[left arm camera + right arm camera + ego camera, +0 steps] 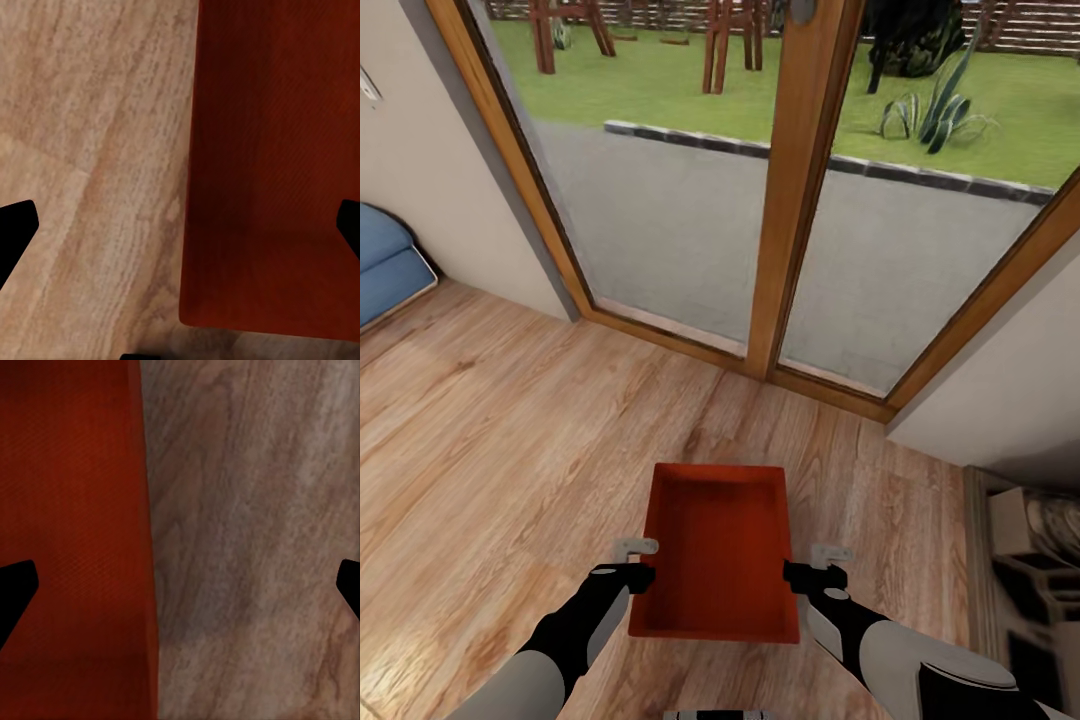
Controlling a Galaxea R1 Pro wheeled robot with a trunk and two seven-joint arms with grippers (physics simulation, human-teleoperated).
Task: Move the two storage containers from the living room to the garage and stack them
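Note:
One orange-red storage container (720, 545) lies open side up on the living room's light wood-plank floor (490, 450), just in front of me. My left gripper (643, 570) is at its left long wall and my right gripper (800, 570) at its right long wall. In the left wrist view the left gripper (184, 225) is open and straddles the container (277, 165) wall, one fingertip over the inside and one over the floor. The right gripper (180, 585) is open the same way across the container (71, 525) wall. The container rests on the floor.
Wood-framed glass doors (800, 200) stand close ahead, with lawn and paving beyond. A blue sofa (385, 265) is at the far left by a beige wall. A wall corner (1010, 400) and a low shelf unit (1030, 560) crowd the right side. Open floor lies to the left.

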